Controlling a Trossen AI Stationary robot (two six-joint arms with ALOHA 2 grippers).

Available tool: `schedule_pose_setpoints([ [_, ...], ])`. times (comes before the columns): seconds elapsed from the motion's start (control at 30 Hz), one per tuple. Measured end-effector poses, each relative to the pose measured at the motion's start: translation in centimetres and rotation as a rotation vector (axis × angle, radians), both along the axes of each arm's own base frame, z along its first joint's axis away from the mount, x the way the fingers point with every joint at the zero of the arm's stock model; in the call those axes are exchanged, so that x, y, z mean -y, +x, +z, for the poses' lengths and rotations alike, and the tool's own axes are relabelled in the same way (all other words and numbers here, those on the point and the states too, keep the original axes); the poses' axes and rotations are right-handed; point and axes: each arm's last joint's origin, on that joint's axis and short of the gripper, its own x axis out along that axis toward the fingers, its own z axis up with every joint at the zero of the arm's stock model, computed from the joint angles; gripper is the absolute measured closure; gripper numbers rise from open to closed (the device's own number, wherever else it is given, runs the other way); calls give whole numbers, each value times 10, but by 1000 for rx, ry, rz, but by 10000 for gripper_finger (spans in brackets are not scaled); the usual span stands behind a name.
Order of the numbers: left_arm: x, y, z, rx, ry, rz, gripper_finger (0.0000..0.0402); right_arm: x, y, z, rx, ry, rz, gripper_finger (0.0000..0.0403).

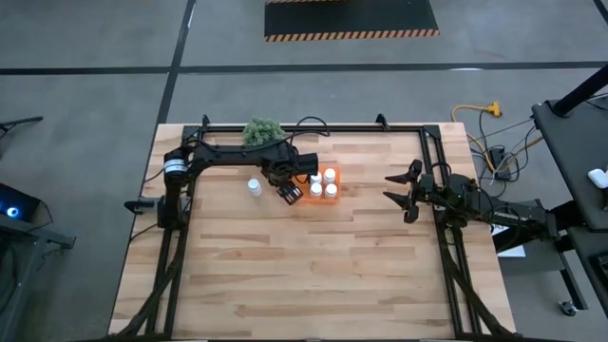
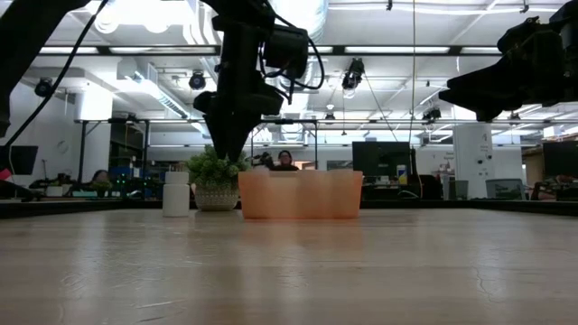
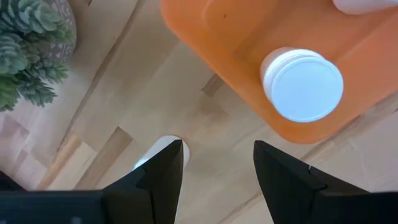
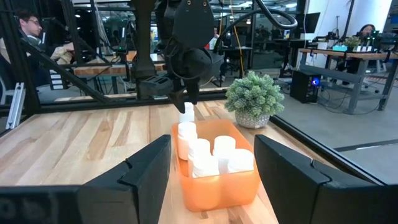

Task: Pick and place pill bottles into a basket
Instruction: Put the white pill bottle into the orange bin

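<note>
The left gripper (image 1: 288,193) is held just above the near-left corner of the low-walled bright orange plastic basket (image 1: 332,201), its fingers parted and empty, evidently after a release. Small white capped pill bottles (image 1: 323,181) stand inside; one bottle (image 1: 255,187) remains on the wooden table (image 1: 313,275). The right gripper (image 1: 397,190) is parked well apart, open and empty.

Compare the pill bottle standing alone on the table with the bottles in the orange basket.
The lone pill bottle stands on bare wood between the left arm's base and the basket; the basket bottles sit inside its walls. The lone bottle stands apart from everything; the basket bottles are packed close together. The left end effector hangs by the basket, not by the lone bottle. All are small, white, capped and upright.
</note>
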Motion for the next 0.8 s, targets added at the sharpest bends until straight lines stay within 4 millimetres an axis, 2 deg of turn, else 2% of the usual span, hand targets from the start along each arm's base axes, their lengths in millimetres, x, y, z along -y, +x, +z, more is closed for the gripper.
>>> schedule_pose_setpoints([
  [0.17,0,-1,0,-2,-5,42,222,0,0,0,0,0,0,184],
  [0.27,1,-2,0,-6,-34,73,204,0,0,0,0,0,0,184],
  [0.37,2,-4,0,-26,-42,83,158,0,0,0,0,0,0,184],
  [0.53,2,-7,1,-50,-35,84,46,0,0,0,0,0,0,184],
  [0.6,2,-6,1,-38,-34,78,14,0,0,0,0,0,0,184],
  [0.67,2,-4,1,-19,-34,77,12,0,0,0,0,0,0,184],
  [0.8,2,-2,1,3,-33,76,40,0,0,0,0,0,0,184],
])
